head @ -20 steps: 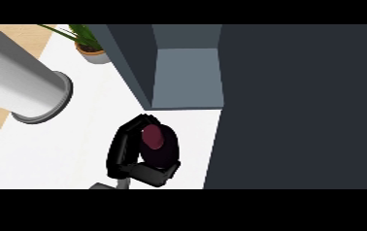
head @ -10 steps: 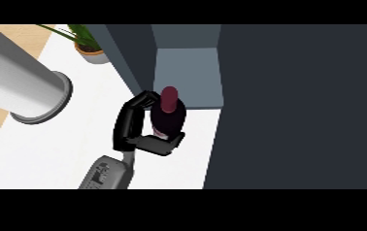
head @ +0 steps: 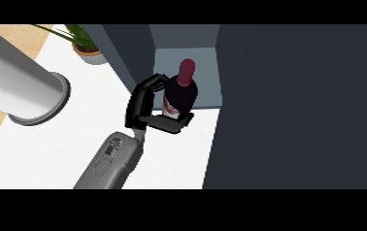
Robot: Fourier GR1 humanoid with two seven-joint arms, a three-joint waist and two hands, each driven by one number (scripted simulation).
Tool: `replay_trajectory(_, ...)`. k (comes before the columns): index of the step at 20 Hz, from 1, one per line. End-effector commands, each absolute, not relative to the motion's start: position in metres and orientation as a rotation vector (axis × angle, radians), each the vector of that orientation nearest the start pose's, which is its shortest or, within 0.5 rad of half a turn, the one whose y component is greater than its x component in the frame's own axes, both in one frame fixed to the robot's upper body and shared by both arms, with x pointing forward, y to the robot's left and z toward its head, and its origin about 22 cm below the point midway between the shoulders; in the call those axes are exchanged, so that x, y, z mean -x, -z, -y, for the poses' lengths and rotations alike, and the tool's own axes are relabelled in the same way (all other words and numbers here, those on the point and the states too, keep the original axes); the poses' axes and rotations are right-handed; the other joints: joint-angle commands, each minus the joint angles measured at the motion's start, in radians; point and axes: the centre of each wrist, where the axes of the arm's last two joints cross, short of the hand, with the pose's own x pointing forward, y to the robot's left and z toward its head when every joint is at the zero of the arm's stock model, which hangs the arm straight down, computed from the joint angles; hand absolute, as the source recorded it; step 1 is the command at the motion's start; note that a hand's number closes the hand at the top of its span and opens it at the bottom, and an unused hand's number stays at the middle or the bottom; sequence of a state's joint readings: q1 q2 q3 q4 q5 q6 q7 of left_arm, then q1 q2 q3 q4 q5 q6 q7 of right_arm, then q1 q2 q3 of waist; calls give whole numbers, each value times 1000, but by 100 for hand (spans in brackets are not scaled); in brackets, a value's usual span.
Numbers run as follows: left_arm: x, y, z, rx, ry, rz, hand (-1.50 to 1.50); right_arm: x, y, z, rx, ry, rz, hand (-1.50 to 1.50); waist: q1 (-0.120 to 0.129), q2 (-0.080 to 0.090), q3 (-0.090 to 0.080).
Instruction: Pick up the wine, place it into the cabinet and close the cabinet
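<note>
Counter [head: 79,104] lay white and bare across the left and middle of the frame, and that was the widest open room I had. At the far left edge a thick grey cylinder [head: 28,91] slanted in from the upper left, its rimmed end over the white top and well apart from my hand. Just right of it, in the upper left of the frame, a potted plant [head: 86,48] stood close to the cabinet's dark side wall [head: 132,55].

My forearm [head: 111,162] came up from the lower edge, left of centre, with white counter open on both sides of it. My left hand [head: 143,113] was closed on the wine [head: 183,87]. The fingers [head: 147,87] arched round the bottle's left side up to its shoulder, and the thumb [head: 172,124] crossed beneath its lower end. The bottle lay directly right of the finger arch, its dark red neck pointing toward the top of the frame and a pale label showing between fingers and thumb.

The wine was at the mouth of the cabinet opening [head: 204,74], a narrow grey recess in the upper middle of the frame. Its neck showed against the recess floor, and its lower end sat about at the front lip. I could not tell whether it rested on anything.

To the right the room ended at once. A tall dark panel [head: 287,104] filled the right side of the frame, its straight edge just beside the bottle.
</note>
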State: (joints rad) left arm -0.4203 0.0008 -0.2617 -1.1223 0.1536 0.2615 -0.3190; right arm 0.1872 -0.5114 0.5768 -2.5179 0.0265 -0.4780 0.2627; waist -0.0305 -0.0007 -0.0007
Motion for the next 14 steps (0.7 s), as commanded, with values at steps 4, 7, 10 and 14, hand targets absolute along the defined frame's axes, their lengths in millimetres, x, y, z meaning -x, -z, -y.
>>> replay_trajectory(4, -355, 1, -116, 134, 105, 1790, 150, -82, -196, 197, -246, -173, 1942, -150, -4, 5, 0)
replay_trajectory(7, -360, 9, -115, 139, 83, 1781, 150, -70, -195, 198, -243, -165, 1946, -150, -25, 4, 0)
replay_trajectory(10, -363, 1, -102, 128, 89, 1782, 150, -69, -198, 201, -281, -166, 1937, -150, -22, 4, 0)
replay_trajectory(14, -381, -10, -95, 106, 81, 1760, 150, -67, -193, 197, -279, -171, 1948, -150, -33, 6, 0)
